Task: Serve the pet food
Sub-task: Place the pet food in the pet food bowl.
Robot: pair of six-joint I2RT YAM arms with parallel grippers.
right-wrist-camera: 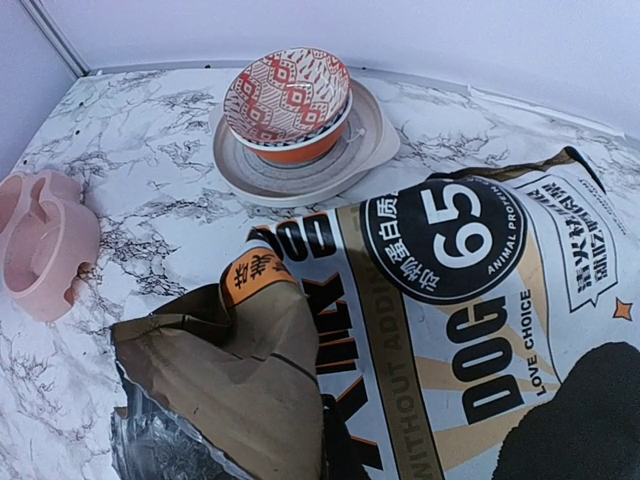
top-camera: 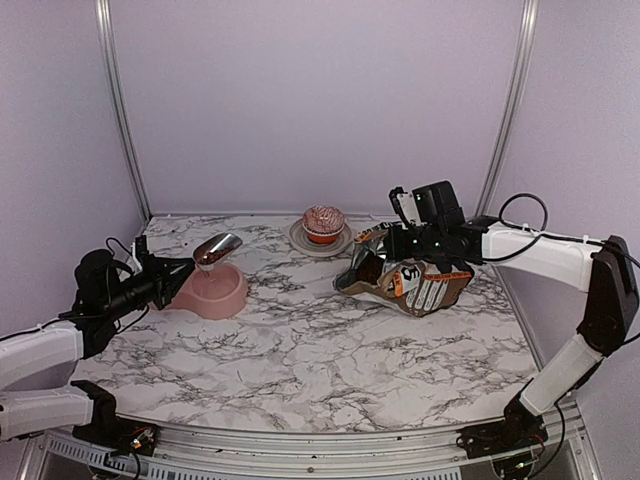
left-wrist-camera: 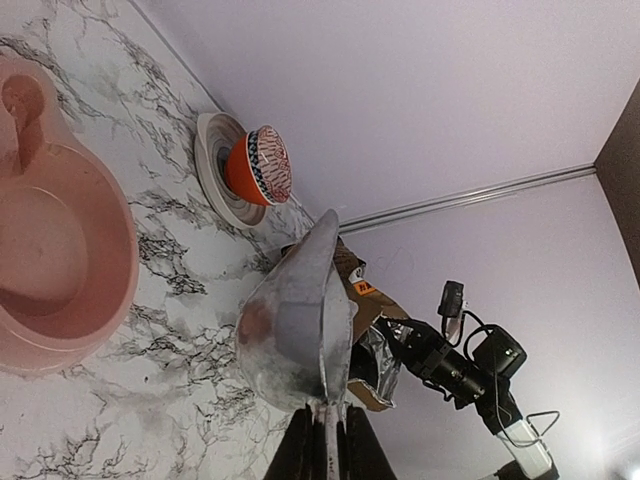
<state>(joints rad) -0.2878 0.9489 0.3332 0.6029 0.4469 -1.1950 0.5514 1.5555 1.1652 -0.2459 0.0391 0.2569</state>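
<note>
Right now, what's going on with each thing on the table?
pink bowl, upright, no pet food seen inside.
scoop, looks empty, tilted near the pink bowl, gripped by the left hand.
dog food bag, lying down, mouth open, pinched by the shut right hand.
patterned bowl, upright on its plate, empty.

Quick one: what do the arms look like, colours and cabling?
Left arm and right arm match: white tubular links, black joints and wrists. Thin black cables loop loosely near each wrist. No legible markings.
</note>
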